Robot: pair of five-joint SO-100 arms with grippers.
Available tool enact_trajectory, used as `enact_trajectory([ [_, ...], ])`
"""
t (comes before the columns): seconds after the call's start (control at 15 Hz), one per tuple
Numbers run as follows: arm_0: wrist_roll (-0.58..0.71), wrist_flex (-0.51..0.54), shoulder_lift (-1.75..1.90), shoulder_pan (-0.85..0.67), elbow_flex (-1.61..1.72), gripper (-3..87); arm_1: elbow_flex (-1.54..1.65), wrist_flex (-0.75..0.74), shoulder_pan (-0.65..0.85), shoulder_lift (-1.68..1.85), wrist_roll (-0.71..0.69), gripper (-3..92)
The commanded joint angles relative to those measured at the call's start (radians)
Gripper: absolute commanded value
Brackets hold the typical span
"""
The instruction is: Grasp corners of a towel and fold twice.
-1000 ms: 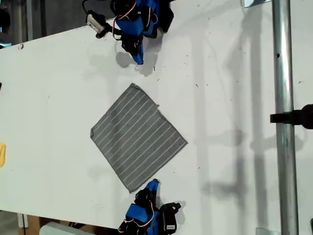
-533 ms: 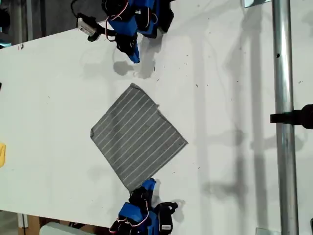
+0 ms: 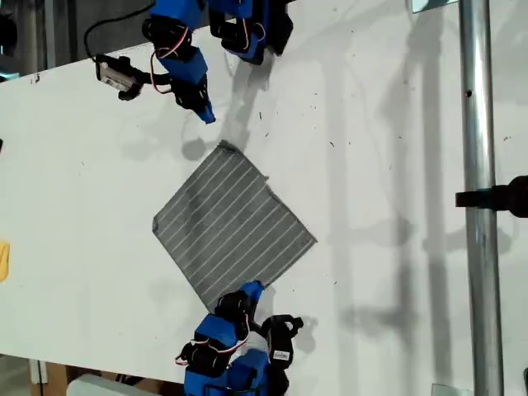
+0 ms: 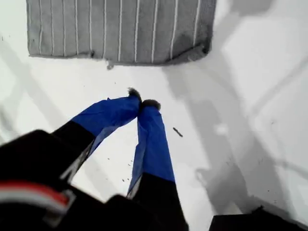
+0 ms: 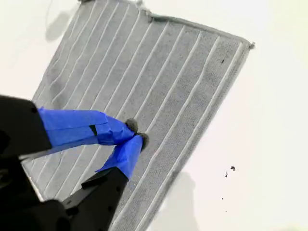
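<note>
Two grippers are in play, both with blue fingers pressed tip to tip and nothing between them. My first gripper (image 4: 142, 103) hangs over bare table (image 3: 396, 165), just short of the towel's (image 3: 233, 233) nearest corner (image 3: 223, 146). My second gripper (image 5: 134, 136) is over the cloth itself, just inside the opposite corner at the bottom of the exterior view; whether its tips touch the fabric I cannot tell. One towel lies flat and unfolded, set as a diamond in the exterior view, its white stripes running diagonally from that view's lower left to its upper right.
</note>
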Motion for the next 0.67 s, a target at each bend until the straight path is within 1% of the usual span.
enact_trajectory([
  [0.0,0.003,0.015,-0.097,0.029,-0.187,-1.6,-0.25,0.014,0.032,-0.16,-0.1,-0.3],
  [0.07,0.008,0.032,-0.144,0.037,-0.255,-1.6,-0.316,0.035,0.048,-0.213,-0.132,-0.3],
  [0.2,0.034,0.078,-0.247,0.051,-0.399,-1.6,-0.44,0.127,0.075,-0.334,-0.198,-0.2],
  [0.33,0.058,0.091,-0.314,0.058,-0.476,-1.6,-0.503,0.183,0.075,-0.434,-0.233,26.7],
  [0.47,0.067,0.1,-0.337,0.063,-0.499,-1.6,-0.512,0.204,0.061,-0.505,-0.247,35.9],
  [0.6,0.066,0.11,-0.339,0.063,-0.505,-1.6,-0.454,0.166,0.058,-0.534,-0.242,37.8],
])
